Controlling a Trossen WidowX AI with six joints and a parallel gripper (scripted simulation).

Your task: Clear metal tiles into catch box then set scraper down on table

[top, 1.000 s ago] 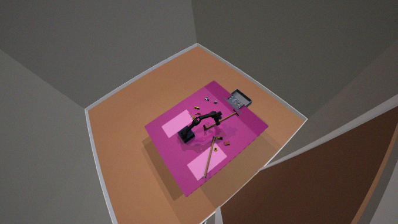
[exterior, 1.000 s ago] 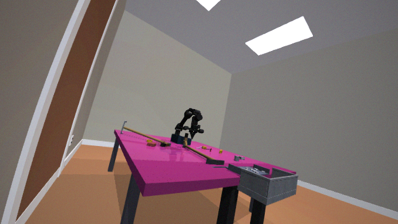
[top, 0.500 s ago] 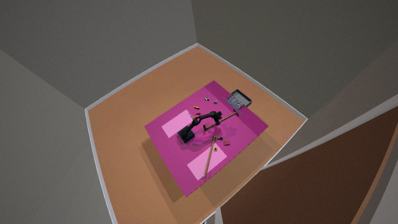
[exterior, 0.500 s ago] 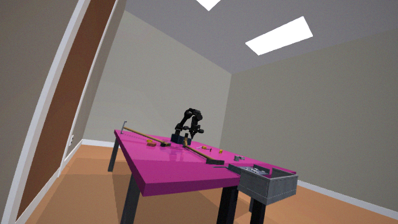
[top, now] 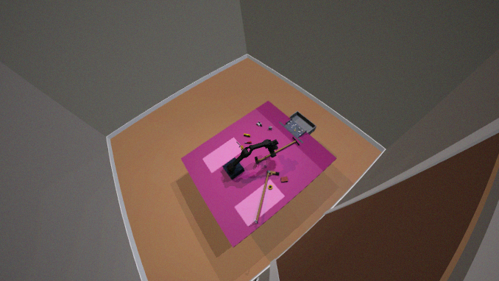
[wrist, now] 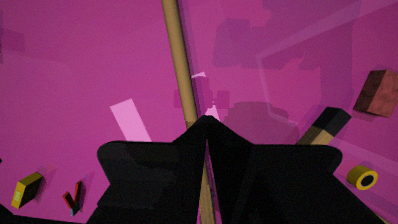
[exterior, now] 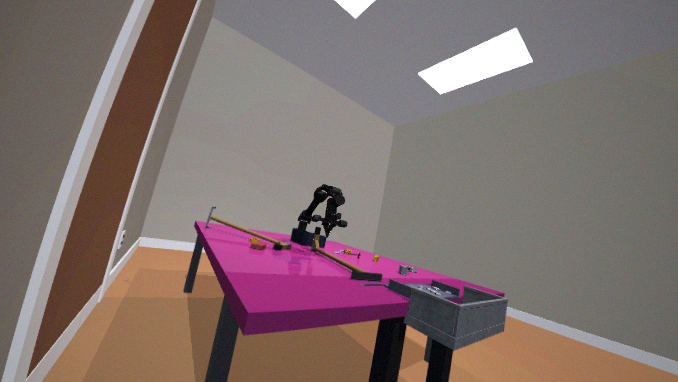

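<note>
My gripper (top: 273, 154) (exterior: 328, 235) (wrist: 206, 119) is shut and empty, above the wooden handle of the long scraper. The scraper's handle (top: 286, 147) (exterior: 337, 260) (wrist: 181, 65) lies below the fingertips, and its dark blade (top: 296, 142) (exterior: 366, 276) is beside the near corner of the steel plate. The steel bench plate (top: 299, 135) carries several small metal tiles (top: 294, 125) (exterior: 433, 289). The grey catch box (top: 306, 121) (exterior: 480, 321) is at its far end, beyond the table edge. Fingers partly hide the handle in the wrist view.
A second long-handled tool (top: 262, 198) (exterior: 245, 230) (wrist: 331, 119) lies to one side, its dark grip end near a red block (top: 284, 179) (wrist: 377, 95) and a yellow ring (top: 270, 187). A yellow block (top: 246, 135) (wrist: 29, 190), red-handled tool (top: 248, 143) (wrist: 75, 198) and grey parts (top: 259, 124) lie opposite.
</note>
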